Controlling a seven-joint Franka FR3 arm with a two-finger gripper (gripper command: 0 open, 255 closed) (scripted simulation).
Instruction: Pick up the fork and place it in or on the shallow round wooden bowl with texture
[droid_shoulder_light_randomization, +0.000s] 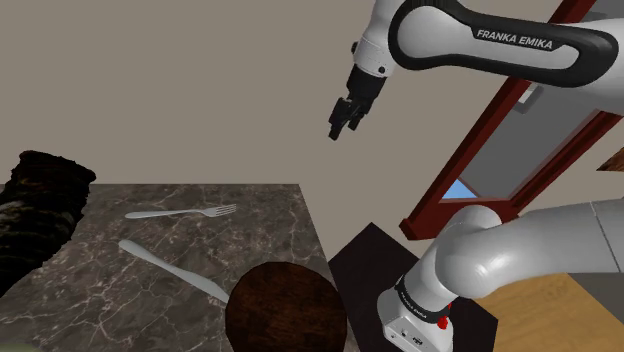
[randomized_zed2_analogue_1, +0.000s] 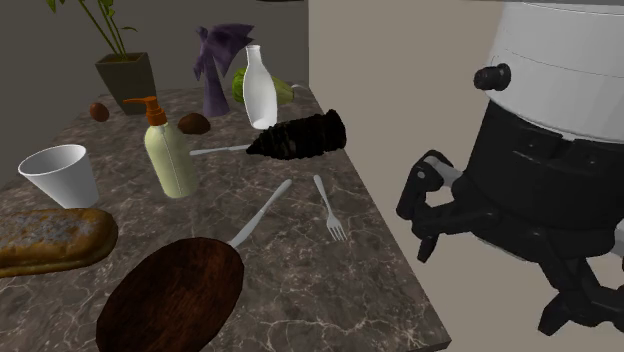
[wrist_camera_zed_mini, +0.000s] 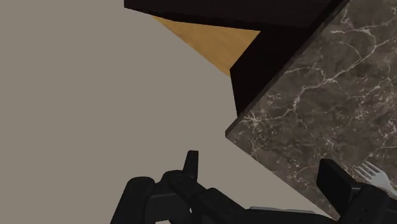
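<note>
Seen from the shoulder view, a dark marble table (droid_shoulder_light_randomization: 262, 222) holds a pale grey fork (droid_shoulder_light_randomization: 185, 212) lying flat, its tines pointing toward the table's right edge. Just nearer the camera lies a knife (droid_shoulder_light_randomization: 170, 268). To the right of it, a dark brown round bowl (droid_shoulder_light_randomization: 283, 308) sits at the near edge. Further right, the black gripper (droid_shoulder_light_randomization: 340, 128) hangs in the air past the table's edge, well apart from the fork. Its fingers are spread, with nothing between them.
</note>
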